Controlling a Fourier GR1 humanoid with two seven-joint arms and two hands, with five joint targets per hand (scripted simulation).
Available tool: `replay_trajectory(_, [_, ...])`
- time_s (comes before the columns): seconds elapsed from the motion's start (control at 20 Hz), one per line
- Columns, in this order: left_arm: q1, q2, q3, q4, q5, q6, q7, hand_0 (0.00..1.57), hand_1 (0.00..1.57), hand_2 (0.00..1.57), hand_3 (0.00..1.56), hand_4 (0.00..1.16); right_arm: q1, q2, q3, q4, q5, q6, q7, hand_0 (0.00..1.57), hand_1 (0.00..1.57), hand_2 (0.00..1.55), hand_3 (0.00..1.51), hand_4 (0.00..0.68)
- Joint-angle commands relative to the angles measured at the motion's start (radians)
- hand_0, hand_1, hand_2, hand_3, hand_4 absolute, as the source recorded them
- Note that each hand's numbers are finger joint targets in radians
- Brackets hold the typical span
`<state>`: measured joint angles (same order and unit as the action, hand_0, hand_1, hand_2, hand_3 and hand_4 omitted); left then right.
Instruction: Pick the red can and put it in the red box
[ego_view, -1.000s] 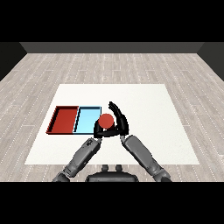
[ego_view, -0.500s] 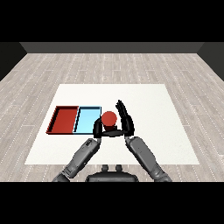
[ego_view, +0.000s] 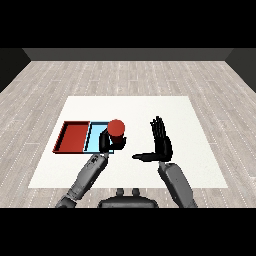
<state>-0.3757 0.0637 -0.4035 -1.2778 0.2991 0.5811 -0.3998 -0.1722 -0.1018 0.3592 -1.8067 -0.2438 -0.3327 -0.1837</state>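
Red can (ego_view: 116, 128) is the thing to find first, and it sits left of centre, upright, at the right end of the light blue tray (ego_view: 94, 136), held there by the left hand (ego_view: 106, 142).

Going left to right across the white worktop (ego_view: 130, 107): the red tray (ego_view: 74, 137) lies furthest left, a shallow open rectangle with dark rims. Touching its right side is the light blue tray, the two set side by side. At the blue tray's right end the left hand comes up from a grey forearm that enters from the lower left. Its black fingers (ego_view: 121, 142) are curled round the lower part of the can, so the red top and upper body stand clear above the hand. Whether the can's base rests in the blue tray or is lifted off it cannot be told from this view. The can is not in the red tray.

Further right, well apart from the can, is the right hand (ego_view: 161, 142) on its own grey forearm from the lower right. Its fingers are straight and point up and away across the worktop, the thumb (ego_view: 144, 157) stretched out sideways toward the left; it holds nothing.
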Motion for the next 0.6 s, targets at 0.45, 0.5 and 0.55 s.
replay_trajectory(0.45, [0.003, 0.302, 0.237, -0.002, -0.029, -0.067, 0.117, 1.57, 1.57, 1.57, 1.49, 1.11, 0.229, -0.127, -0.201, -0.084, -0.101, 0.113, -0.033, 0.00, 0.00, 0.00, 0.00, 0.000])
replay_trajectory(0.5, [0.027, 0.299, 0.203, -0.058, -0.073, -0.019, 0.167, 1.57, 1.57, 1.57, 1.49, 1.11, 0.231, -0.123, -0.211, -0.088, -0.111, 0.123, -0.036, 0.00, 0.00, 0.00, 0.00, 0.000])
replay_trajectory(0.55, [0.057, 0.326, 0.225, -0.005, -0.064, -0.070, 0.116, 1.57, 1.57, 1.57, 1.49, 1.12, 0.269, -0.123, -0.198, -0.092, -0.110, 0.136, -0.047, 0.00, 0.00, 0.00, 0.00, 0.000])
